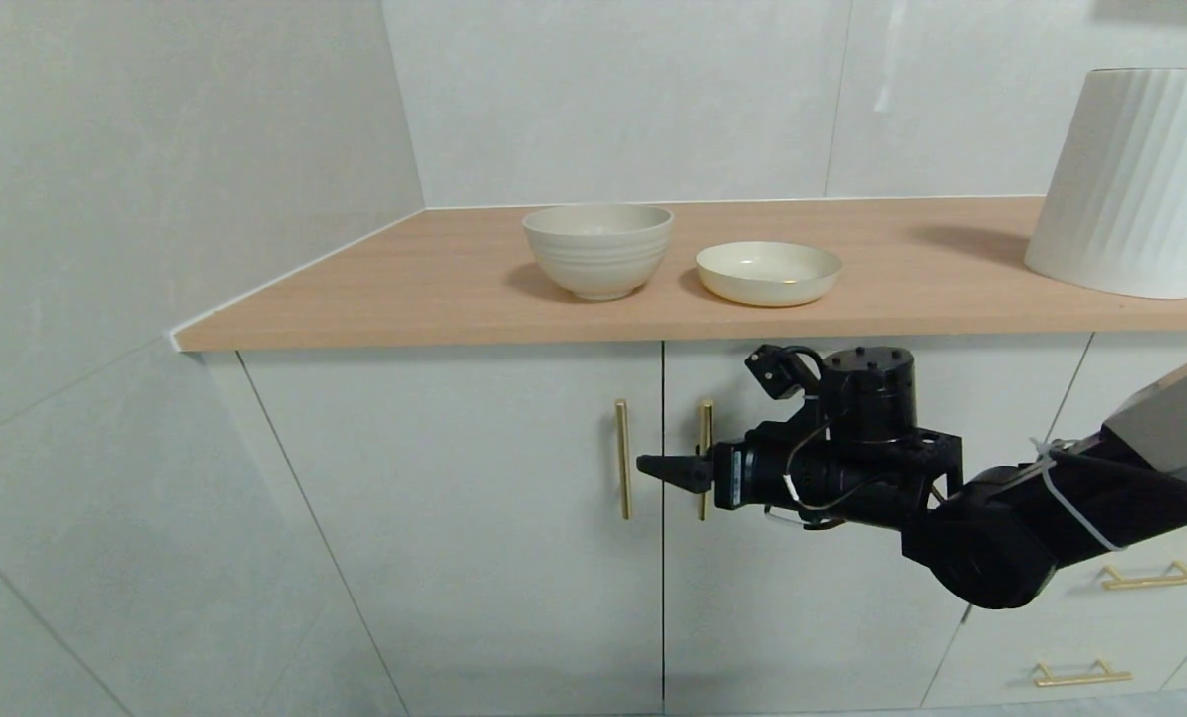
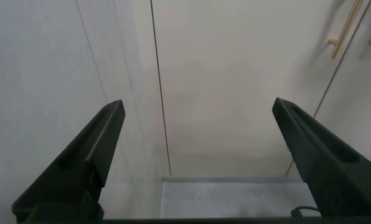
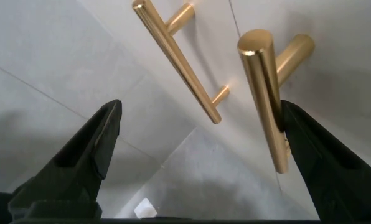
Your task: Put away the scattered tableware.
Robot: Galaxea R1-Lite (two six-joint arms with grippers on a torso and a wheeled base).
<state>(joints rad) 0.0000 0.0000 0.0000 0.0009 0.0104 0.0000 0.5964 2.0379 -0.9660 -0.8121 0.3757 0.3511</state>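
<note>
The right gripper (image 1: 665,468), black tapered fingers apart, flanks a round brass handle (image 3: 263,93). A ribbed cream bowl (image 1: 598,249) sits at its 12 o'clock, a glossy shallow dish (image 1: 768,271) at 1 o'clock. The left gripper (image 2: 198,104) is spread wide.

Head view fronts cabinet (image 1: 434,518), right wrist near handles (image 3: 260,93)

counter (image 1: 404,289) open left of bowl (image 1: 598,249), door handles (image 1: 623,458) crowd right hand (image 1: 668,468)

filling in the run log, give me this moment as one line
cabinet doors: shut | right gripper: open, at right door handle | left gripper: open, facing cabinet | bowl, dish: on counter, untouched
</note>
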